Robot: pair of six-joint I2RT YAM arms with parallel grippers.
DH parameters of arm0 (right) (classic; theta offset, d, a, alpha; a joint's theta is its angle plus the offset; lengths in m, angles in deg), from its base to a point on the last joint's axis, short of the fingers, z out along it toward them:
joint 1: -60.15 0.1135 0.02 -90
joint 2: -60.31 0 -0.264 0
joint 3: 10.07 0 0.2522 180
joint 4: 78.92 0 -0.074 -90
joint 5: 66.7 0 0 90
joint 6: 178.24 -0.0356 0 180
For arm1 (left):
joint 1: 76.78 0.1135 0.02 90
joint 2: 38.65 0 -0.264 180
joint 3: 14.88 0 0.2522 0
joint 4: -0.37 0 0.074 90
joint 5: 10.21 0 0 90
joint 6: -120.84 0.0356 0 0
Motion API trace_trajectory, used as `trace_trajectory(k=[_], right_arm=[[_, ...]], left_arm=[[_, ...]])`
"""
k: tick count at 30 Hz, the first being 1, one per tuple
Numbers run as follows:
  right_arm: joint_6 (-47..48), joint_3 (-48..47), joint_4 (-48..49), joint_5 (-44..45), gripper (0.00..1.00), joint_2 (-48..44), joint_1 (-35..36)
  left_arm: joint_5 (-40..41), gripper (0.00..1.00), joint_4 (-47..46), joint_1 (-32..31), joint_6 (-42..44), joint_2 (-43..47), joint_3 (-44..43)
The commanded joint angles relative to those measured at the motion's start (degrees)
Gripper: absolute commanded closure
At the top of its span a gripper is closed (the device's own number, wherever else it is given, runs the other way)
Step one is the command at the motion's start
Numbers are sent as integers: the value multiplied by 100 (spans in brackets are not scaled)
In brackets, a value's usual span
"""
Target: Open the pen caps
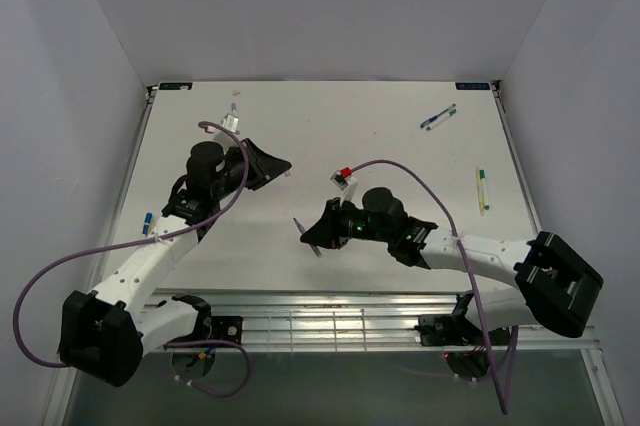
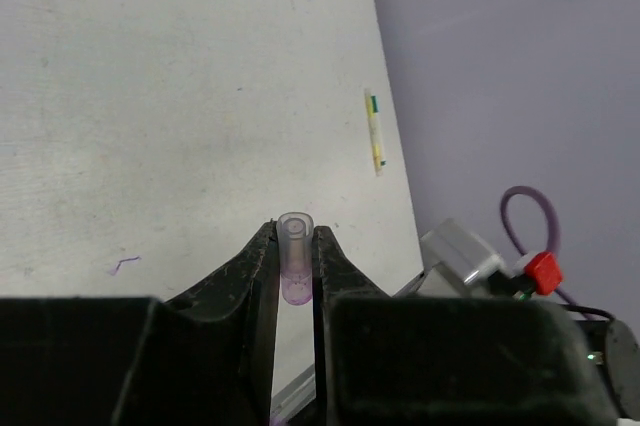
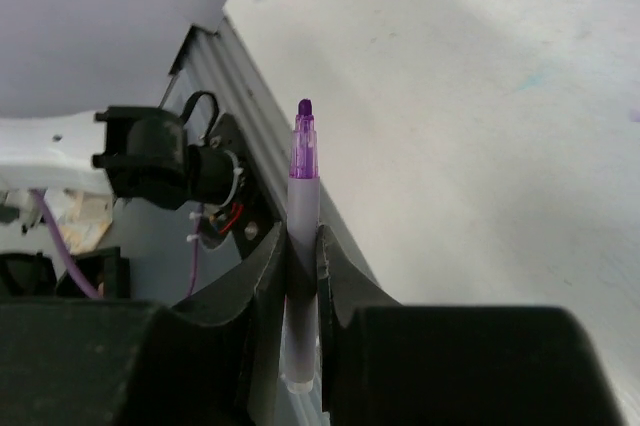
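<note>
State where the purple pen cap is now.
In the left wrist view, the purple pen cap is clamped in the left gripper, left of the right gripper holding the uncapped purple pen.

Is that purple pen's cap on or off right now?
Off. The right hand grips the purple pen with its tip bare; the left hand pinches the cap separately.

We read this as robot lab test cell: bare white desk [image 1: 350, 126] boxed by plain pale walls [image 1: 320, 6], left arm [image 1: 150, 264] and right arm [image 1: 485, 251] bolted at metal rail [image 1: 320, 321], purple cable [image 1: 430, 187] trailing loose.
</note>
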Motion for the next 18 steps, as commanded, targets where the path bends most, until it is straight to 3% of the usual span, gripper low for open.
trace_trajectory(k=[1,6,11,18], right_arm=[[-160,108,-1004,746,92,-513,-318],[148,-33,-2449,2091,92,-927,-617],[245,-200,-3469,2698,92,-901,-811],[69,124,-3682,2910,92,-787,-811]], left_arm=[[-65,100,957,-3,503,-139,-228],[-301,100,1195,-73,802,-349,0],[-84,100,1204,-845,715,-947,97],[787,100,1011,-1708,171,-913,588]])
